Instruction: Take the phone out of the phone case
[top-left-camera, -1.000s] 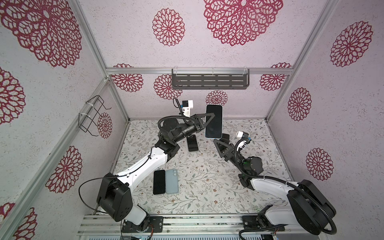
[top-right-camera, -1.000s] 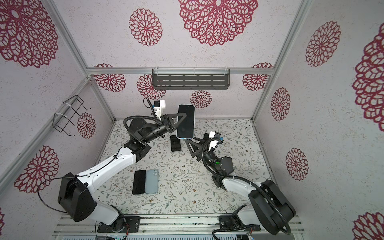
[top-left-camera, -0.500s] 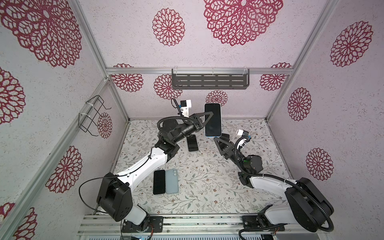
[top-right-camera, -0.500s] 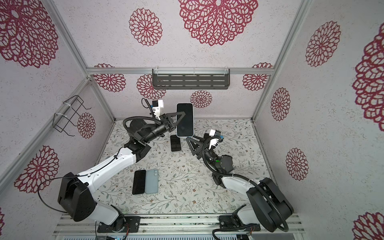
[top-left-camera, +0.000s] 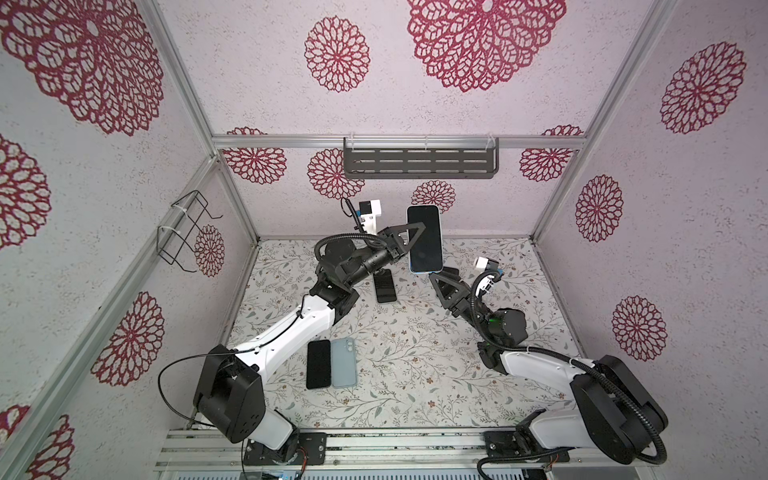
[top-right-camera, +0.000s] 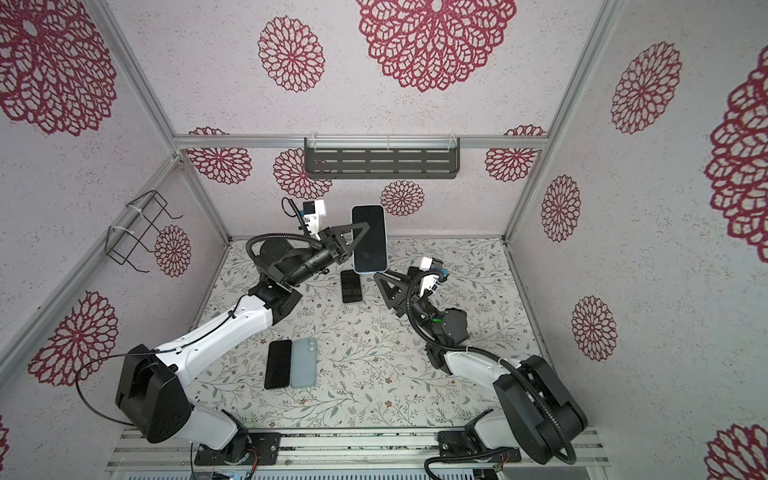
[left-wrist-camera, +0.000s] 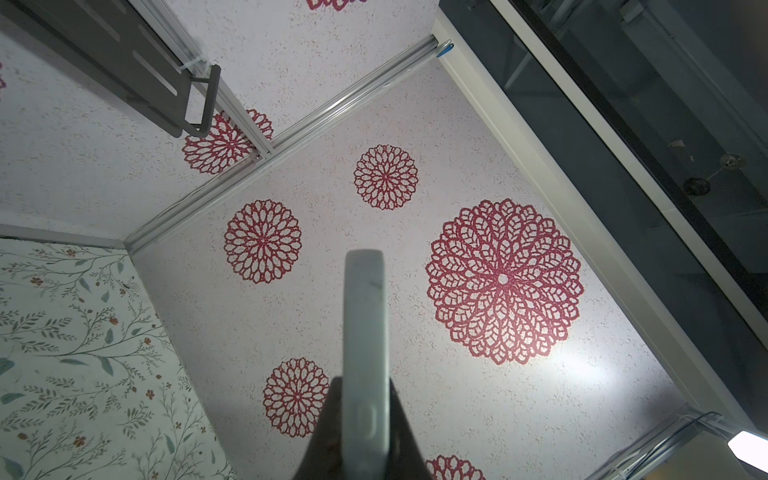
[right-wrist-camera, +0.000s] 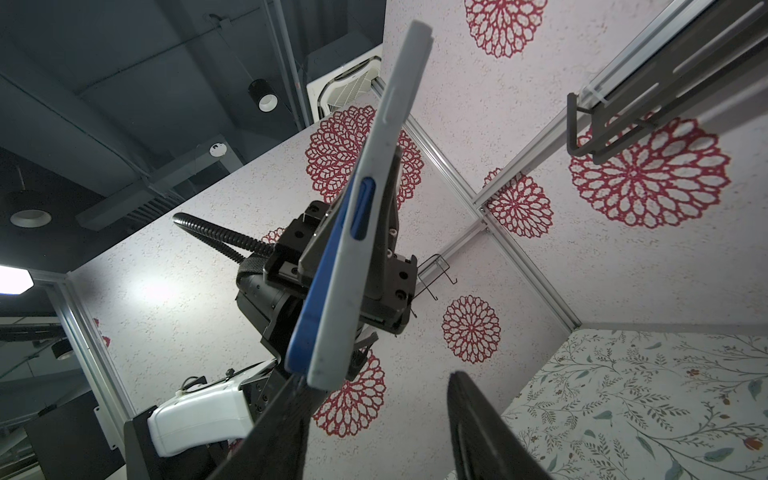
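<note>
Hold the left claw (top-left-camera: 415, 239) clamped on the pale case (right-wrist-camera: 353, 270), upright just below the shelf (top-left-camera: 419, 163). Close the gaping right claw (top-left-camera: 442, 275) on the blue lower edge of the phone (right-wrist-camera: 308, 328) alone — not the case — then pull straight away from the shelf.

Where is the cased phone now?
In both top views the cased phone is held aloft by the left gripper, back centre, its near end at the right gripper.
</note>
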